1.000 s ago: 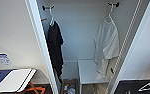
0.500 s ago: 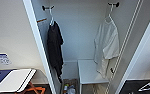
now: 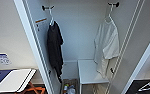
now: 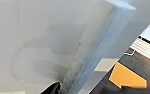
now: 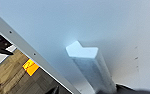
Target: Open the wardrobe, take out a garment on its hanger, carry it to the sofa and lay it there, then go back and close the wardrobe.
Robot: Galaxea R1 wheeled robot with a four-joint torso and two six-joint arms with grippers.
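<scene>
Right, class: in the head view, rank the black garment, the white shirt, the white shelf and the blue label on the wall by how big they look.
1-2. Black garment and white shirt: too alike to rank.
3. White shelf.
4. Blue label.

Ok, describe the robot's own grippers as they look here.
Little can be told. The left gripper appears as a black, angular piece with a pointed tip; the right gripper as a dark, low, rounded mass. No cables, markings or colour accents can be made out on either.
</scene>
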